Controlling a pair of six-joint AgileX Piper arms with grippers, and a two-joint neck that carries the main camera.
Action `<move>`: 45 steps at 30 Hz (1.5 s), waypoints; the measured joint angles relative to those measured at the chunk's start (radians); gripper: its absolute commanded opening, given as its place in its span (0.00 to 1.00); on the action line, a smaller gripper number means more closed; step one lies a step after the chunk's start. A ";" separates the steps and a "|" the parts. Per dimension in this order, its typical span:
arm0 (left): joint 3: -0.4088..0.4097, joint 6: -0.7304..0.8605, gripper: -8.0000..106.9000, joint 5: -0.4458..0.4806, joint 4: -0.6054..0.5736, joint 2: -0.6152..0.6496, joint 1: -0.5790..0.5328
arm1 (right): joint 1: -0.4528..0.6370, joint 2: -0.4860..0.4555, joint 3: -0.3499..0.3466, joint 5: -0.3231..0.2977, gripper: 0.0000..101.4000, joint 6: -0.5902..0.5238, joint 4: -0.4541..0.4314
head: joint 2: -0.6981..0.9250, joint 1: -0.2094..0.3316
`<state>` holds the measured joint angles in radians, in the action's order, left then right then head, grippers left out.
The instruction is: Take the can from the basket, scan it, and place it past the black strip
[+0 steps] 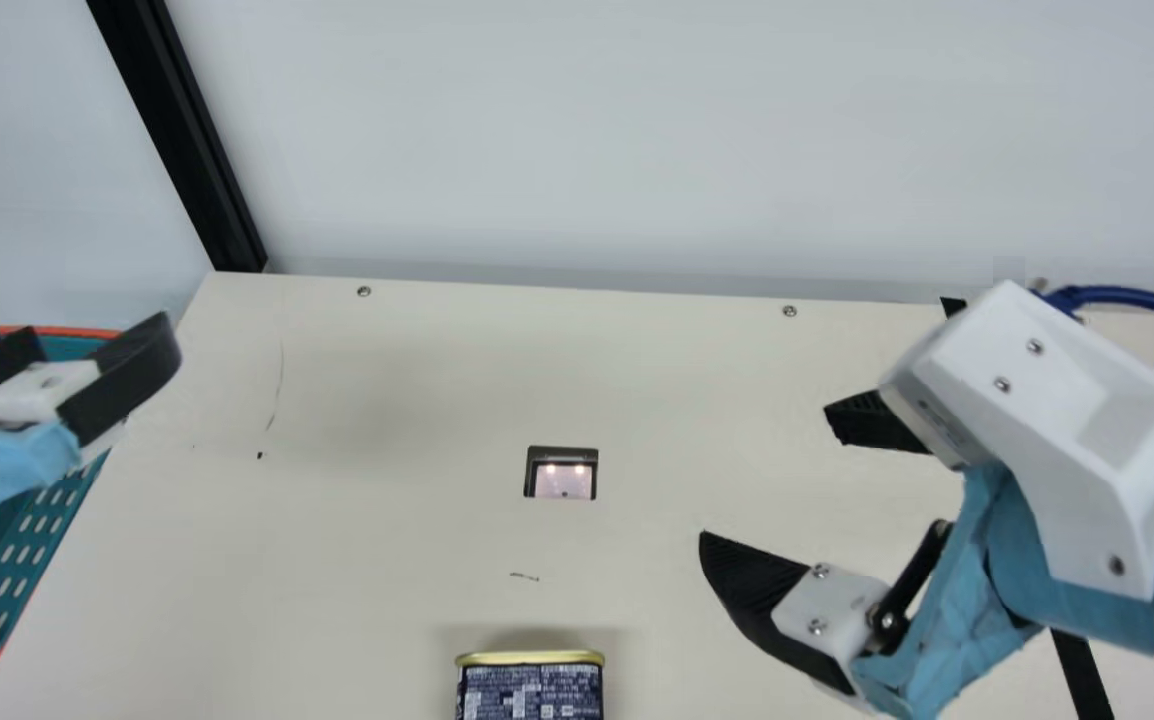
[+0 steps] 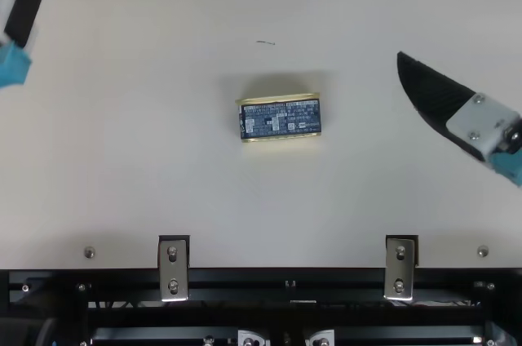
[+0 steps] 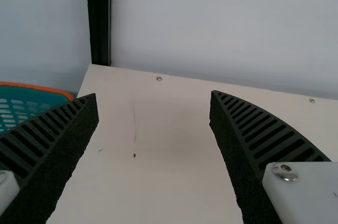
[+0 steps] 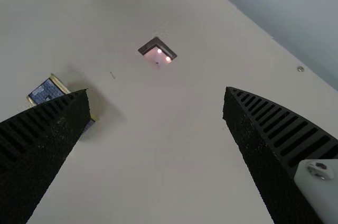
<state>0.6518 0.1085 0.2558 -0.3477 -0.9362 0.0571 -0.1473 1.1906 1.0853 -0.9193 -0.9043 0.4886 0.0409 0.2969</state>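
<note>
A dark blue can with gold rims [image 1: 529, 690] lies on its side on the table below the scanner window [image 1: 562, 478]; the top view shows the can [image 2: 280, 119] mid-table. My right gripper [image 1: 765, 475] stands open to the right of both, nothing between its fingers; in the right wrist view my gripper [image 4: 157, 94] has the can [image 4: 46, 92] partly behind one finger. Over the edge of the teal basket [image 1: 12, 560] at the left hangs my left gripper [image 1: 102, 345], open and empty, also in its wrist view [image 3: 153, 94].
The black strip [image 1: 1080, 675] runs along the table at the right, partly behind my right arm. A pale wall rises behind the table's back edge, with a black post [image 1: 182, 130] at the left. A metal frame [image 2: 285, 305] borders the table's near side.
</note>
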 measured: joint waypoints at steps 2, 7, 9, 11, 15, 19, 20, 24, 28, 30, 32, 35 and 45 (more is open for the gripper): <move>-0.030 0.021 0.85 -0.017 -0.019 0.024 0.013 | -0.008 0.027 0.030 -0.042 1.00 -0.028 -0.007 | 0.000 0.000; -0.040 0.023 0.85 -0.017 -0.021 0.029 0.012 | -0.053 0.090 0.091 -0.117 1.00 -0.044 -0.037 | 0.000 0.000; -0.040 0.023 0.85 -0.017 -0.021 0.029 0.012 | -0.082 0.114 0.114 -0.142 1.00 -0.035 -0.053 | 0.000 0.000; -0.040 0.023 0.85 -0.017 -0.021 0.029 0.012 | -0.113 0.133 0.136 -0.160 1.00 -0.022 -0.068 | 0.000 0.000; -0.040 0.023 0.85 -0.017 -0.021 0.029 0.012 | -0.178 0.176 0.171 -0.181 1.00 0.003 -0.098 | 0.000 0.000; -0.040 0.023 0.85 -0.017 -0.021 0.029 0.012 | -0.244 0.217 0.203 -0.194 1.00 0.030 -0.128 | 0.000 0.000; -0.040 0.023 0.85 -0.017 -0.021 0.029 0.012 | -0.262 0.225 0.209 -0.199 1.00 0.033 -0.135 | 0.000 0.000; -0.040 0.023 0.85 -0.017 -0.021 0.029 0.012 | -0.328 0.270 0.239 -0.212 1.00 0.054 -0.162 | 0.000 0.000; -0.040 0.023 0.85 -0.017 -0.021 0.029 0.012 | -0.389 0.314 0.264 -0.228 1.00 0.070 -0.191 | 0.000 0.000; -0.040 0.023 0.85 -0.017 -0.021 0.029 0.012 | -0.416 0.335 0.275 -0.232 1.00 0.076 -0.205 | 0.000 0.000; -0.040 0.023 0.85 -0.017 -0.021 0.029 0.012 | -0.444 0.357 0.285 -0.234 1.00 0.080 -0.213 | 0.000 0.000; -0.040 0.023 0.85 -0.017 -0.021 0.029 0.012 | -0.480 0.388 0.300 -0.241 1.00 0.088 -0.225 | 0.000 0.005; -0.040 0.023 0.85 -0.017 -0.021 0.029 0.012 | -0.570 0.463 0.340 -0.254 1.00 0.109 -0.262 | 0.000 0.000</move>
<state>0.6122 0.1314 0.2384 -0.3691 -0.9071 0.0695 -0.7176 1.6538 1.4256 -1.1737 -0.7957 0.2262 0.0409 0.2969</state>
